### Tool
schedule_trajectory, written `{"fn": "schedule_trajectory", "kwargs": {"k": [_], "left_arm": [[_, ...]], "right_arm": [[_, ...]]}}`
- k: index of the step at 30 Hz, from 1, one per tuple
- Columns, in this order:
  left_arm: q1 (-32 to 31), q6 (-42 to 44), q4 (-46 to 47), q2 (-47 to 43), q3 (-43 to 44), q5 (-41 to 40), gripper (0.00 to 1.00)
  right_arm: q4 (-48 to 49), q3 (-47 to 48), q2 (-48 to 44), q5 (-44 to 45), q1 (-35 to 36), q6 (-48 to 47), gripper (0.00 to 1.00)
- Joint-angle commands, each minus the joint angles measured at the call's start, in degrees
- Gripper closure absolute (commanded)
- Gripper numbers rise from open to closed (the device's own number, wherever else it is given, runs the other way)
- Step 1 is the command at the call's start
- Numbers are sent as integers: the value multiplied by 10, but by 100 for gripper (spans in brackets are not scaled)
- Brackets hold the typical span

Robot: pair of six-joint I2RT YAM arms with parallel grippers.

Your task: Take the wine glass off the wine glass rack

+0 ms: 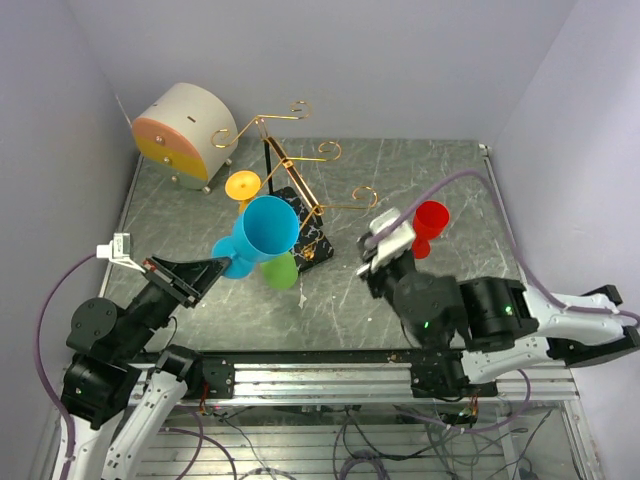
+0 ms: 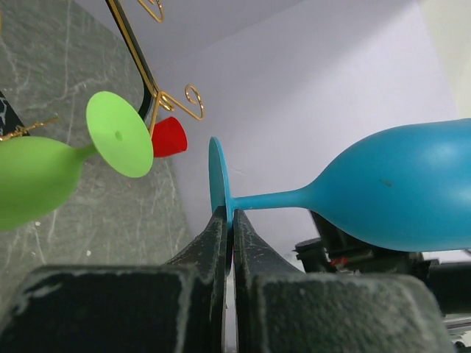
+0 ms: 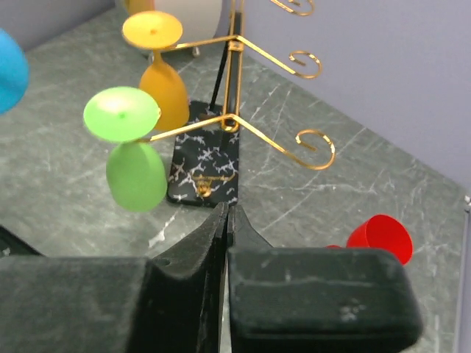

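The wine glass rack point(image 1: 300, 205) stands mid-table: gold wire arms, black marble base point(image 3: 206, 165). My left gripper point(image 2: 228, 220) is shut on the foot of a blue wine glass point(image 2: 397, 187), held sideways clear of the gold arms; from above the blue wine glass point(image 1: 268, 228) sits just left of the base, beyond the left gripper point(image 1: 222, 265). A green glass point(image 3: 136, 173) and an orange glass point(image 3: 163, 92) hang bowl-down from the rack's arms. My right gripper point(image 3: 228, 209) is shut and holds nothing, right of the rack.
A red glass point(image 1: 430, 220) stands on the table just beyond the right gripper point(image 1: 385, 250). A round beige-and-orange drawer box point(image 1: 185, 135) sits at the back left corner. Purple walls enclose the table on three sides.
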Motion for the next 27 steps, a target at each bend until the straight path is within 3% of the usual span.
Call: {"fn": "schedule_trajectory", "kwargs": {"k": [1,3,6,8,13,17,20,27], "left_arm": [[2,51,-2,-12,19,-31,93],[2,64,-15,-11,27,-34,93],[2,83,-33,-8,39,-40,93],[2,102,-46,-4,47,-44,93],[2,158,-69,28,73,-40,93],[2,190,-83,68,87,-35,93],[2,207,-75,86,88,-33,93],[2,217,-51,110,87,-14,93]], "right_arm": [[36,32,1,-110,-136,-9,100],[33,66,33,-192,-240,-13,100],[-48,194,143,-368,-400,25,100],[-90,263,188,-466,-456,45,100],[-71,318,182,-674,-471,71,97],[-35,306,143,-842,-471,95,70],[-7,278,101,-870,-471,113,60],[-22,273,104,-898,-471,119,58]]}}
